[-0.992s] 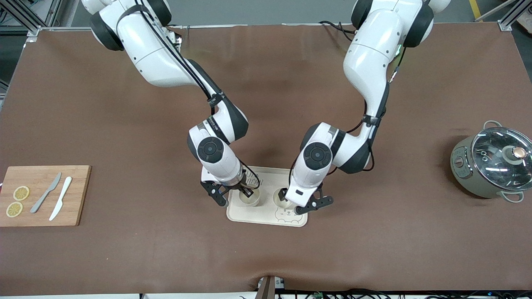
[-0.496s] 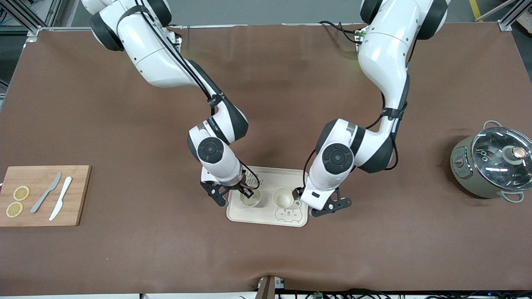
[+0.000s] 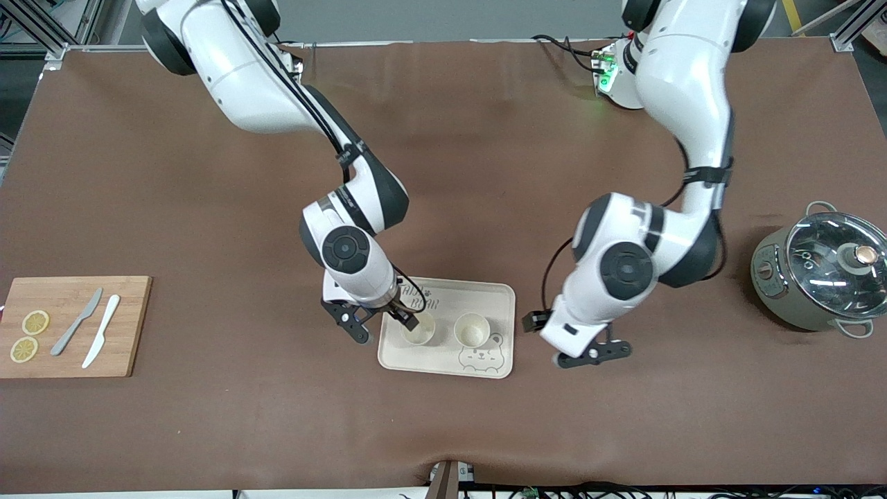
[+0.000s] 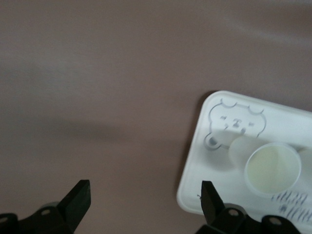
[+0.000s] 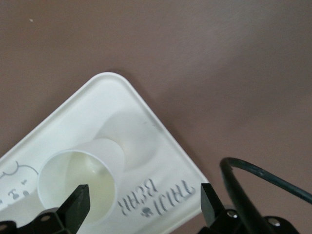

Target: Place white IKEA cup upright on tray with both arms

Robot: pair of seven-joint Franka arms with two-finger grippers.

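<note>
Two white cups (image 3: 418,328) (image 3: 472,329) stand upright side by side on the cream tray (image 3: 500,303), mouths up, handles not discernible. Right hand (image 3: 381,326) released, fingers spread, one above the cup toward the right arm's end. Left hand (image 3: 572,340) released, over bare counter (image 3: 208,416) beside the tray.

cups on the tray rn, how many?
2, both upright on the tray: one cup toward the right arm's end, under the open right hand; the other cup beside it, toward the left arm's end. None seems hidden.

A brown mat (image 3: 443,173) (slightly wrinkled) covers the table, aluminium framing (image 3: 41,34) at corners.
</note>
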